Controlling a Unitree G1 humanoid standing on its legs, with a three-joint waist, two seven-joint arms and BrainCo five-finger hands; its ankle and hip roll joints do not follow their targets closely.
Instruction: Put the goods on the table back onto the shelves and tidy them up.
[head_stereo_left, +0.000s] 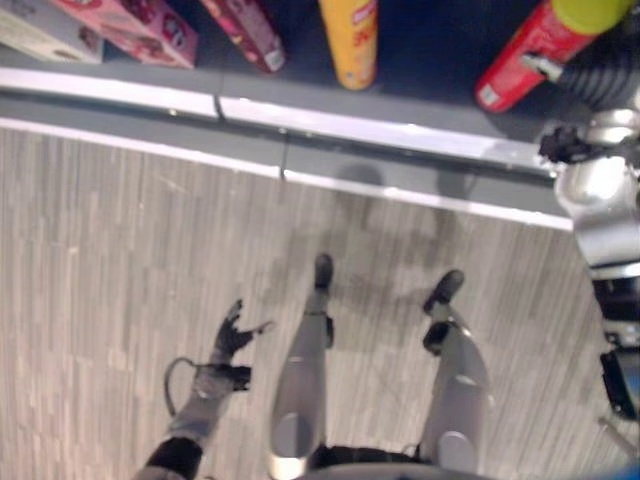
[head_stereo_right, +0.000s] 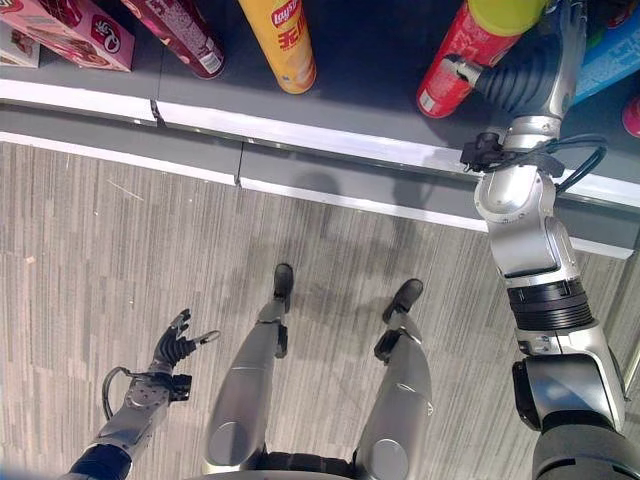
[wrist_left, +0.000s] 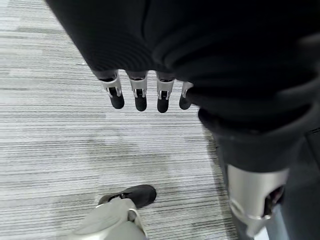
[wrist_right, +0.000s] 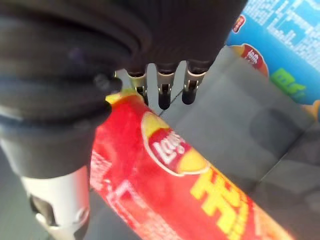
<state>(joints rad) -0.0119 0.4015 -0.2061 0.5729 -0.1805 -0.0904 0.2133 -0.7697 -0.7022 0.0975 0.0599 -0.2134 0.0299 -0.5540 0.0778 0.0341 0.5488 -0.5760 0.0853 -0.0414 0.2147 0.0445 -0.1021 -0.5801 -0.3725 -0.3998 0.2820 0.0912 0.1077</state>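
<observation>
Several goods already stand on the shelf (head_stereo_right: 330, 95) ahead of us: pink boxes (head_stereo_right: 85, 30), a dark red pack (head_stereo_right: 180, 35) and a yellow chip can (head_stereo_right: 282, 42) well off to the left of our right hand, and a blue box (wrist_right: 280, 45) just past its fingertips.

The piece in hand now is the red chip can (head_stereo_right: 465, 62), the one with the yellow-green lid. It lies right against our right hand (wrist_right: 165, 82): in the right wrist view the can runs along under the dark cover, touching it, while the fingers (wrist_right: 163, 95) reach straight out beyond the can, not curled round it. We read that hand as released, resting on or nudging the can, not gripping it. Whether the can's base sits flat on the shelf we cannot tell.

Our left hand (head_stereo_right: 175, 350) hangs low beside us over the wood-look floor (head_stereo_left: 110, 260), fingers loose and holding nothing.

We judge this can to be at the placing or straightening stage. How many goods are left on the table we cannot say.
</observation>
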